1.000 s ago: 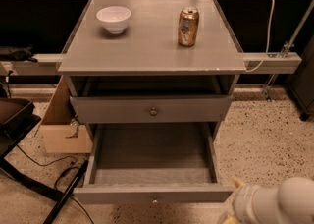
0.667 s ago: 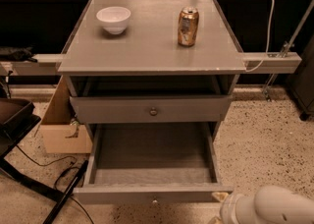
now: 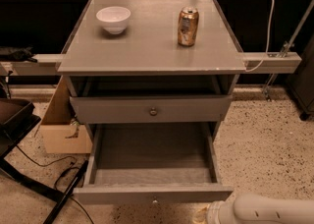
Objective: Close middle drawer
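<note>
arm (image 3: 265, 209): bottom right, level, pointing left | pincer: partly in view

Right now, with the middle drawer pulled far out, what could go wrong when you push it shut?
1. The tool sits at the bottom edge, right of the middle drawer front's centre; pushing off-centre there may skew and jam it.
2. The top drawer juts out above, so the arm could bump it while following through.
3. A hard shove might topple the can on the cabinet top.
</note>
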`<state>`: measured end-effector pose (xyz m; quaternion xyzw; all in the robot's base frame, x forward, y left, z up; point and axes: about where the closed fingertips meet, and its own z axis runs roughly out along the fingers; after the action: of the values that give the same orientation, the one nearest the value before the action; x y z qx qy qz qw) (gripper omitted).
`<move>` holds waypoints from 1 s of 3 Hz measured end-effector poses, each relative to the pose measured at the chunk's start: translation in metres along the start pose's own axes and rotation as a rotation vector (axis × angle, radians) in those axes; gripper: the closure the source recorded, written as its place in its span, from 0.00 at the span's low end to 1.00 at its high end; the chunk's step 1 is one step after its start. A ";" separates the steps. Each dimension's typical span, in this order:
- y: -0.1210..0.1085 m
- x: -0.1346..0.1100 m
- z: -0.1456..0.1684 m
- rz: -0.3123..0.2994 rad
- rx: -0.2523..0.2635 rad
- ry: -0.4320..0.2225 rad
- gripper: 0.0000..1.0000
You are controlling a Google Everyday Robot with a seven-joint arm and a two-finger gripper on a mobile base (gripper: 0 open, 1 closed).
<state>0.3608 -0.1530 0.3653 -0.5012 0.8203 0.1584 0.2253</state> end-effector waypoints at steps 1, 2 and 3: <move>-0.017 -0.016 0.038 -0.013 -0.011 -0.063 1.00; -0.017 -0.016 0.038 -0.012 -0.011 -0.063 1.00; -0.018 -0.016 0.051 -0.007 -0.023 -0.077 1.00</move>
<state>0.3943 -0.1247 0.3298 -0.5002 0.8074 0.1860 0.2517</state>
